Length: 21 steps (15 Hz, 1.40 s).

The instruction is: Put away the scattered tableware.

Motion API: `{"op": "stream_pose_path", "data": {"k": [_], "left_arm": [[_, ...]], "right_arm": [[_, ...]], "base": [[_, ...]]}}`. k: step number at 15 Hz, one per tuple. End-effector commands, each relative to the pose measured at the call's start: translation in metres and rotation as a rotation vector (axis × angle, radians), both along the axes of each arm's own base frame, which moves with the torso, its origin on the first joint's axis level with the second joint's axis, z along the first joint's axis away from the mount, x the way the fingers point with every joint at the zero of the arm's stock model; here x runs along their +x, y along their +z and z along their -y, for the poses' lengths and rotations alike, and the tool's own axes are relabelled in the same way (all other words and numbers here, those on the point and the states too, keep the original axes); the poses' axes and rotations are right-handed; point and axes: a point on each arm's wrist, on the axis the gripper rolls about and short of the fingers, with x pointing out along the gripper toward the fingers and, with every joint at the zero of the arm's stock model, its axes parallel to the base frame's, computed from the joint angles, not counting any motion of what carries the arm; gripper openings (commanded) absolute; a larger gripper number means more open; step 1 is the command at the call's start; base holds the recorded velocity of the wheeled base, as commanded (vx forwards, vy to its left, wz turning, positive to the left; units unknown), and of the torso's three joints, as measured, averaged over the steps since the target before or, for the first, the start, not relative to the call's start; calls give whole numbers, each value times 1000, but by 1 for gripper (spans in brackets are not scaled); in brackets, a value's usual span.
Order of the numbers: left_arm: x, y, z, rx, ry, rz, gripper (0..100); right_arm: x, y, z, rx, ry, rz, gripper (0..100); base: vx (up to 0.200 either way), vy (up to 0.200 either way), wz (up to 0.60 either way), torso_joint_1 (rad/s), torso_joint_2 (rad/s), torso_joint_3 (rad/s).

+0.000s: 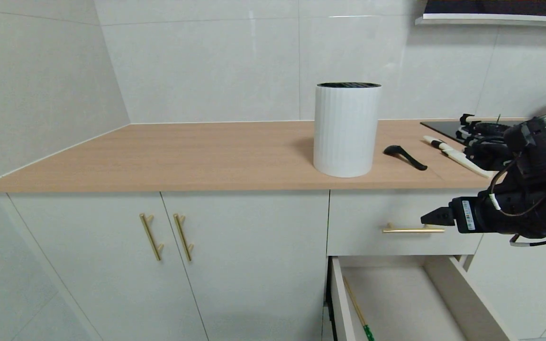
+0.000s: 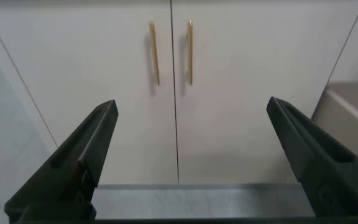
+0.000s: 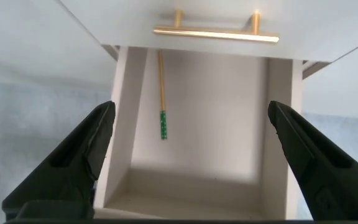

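The white knife (image 1: 458, 156) lies on the desk (image 1: 183, 156), right of the holder (image 1: 346, 130), its length slanting toward the near edge. The right end effector (image 3: 191, 112), spread wide and empty, hangs lower, over the open drawer (image 3: 216, 130). That arm is the nearer one.

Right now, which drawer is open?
The lower drawer: it is pulled out, with a chopstick lying inside along its left wall. The upper drawer, with the gold handle, is shut.
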Motion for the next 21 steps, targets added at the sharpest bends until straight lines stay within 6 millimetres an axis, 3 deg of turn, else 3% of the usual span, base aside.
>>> {"op": "stream_pose_path", "data": {"k": [1, 9, 14, 15, 18, 21], "left_arm": [[0, 0, 0, 0, 0, 0, 100], [0, 0, 0, 0, 0, 0, 100], [0, 0, 0, 0, 0, 0, 100], [0, 0, 0, 0, 0, 0, 100], [0, 0, 0, 0, 0, 0, 100], [0, 0, 0, 0, 0, 0, 100]], "right_arm": [[0, 0, 0, 0, 0, -1, 100], [0, -5, -1, -6, 5, -14, 100], [8, -14, 0, -26, 39, 83, 100], [17, -16, 2, -26, 41, 106, 100], [75, -33, 11, -67, 75, 203, 100], [123, -50, 33, -55, 170, 261, 100]], "base": [[0, 0, 0, 173, -466, -286], [0, 0, 0, 193, -474, -282], [0, 0, 0, 120, -272, -154], [0, 0, 0, 0, 0, 0], [0, 0, 0, 0, 0, 0], [0, 0, 0, 0, 0, 0]]}}
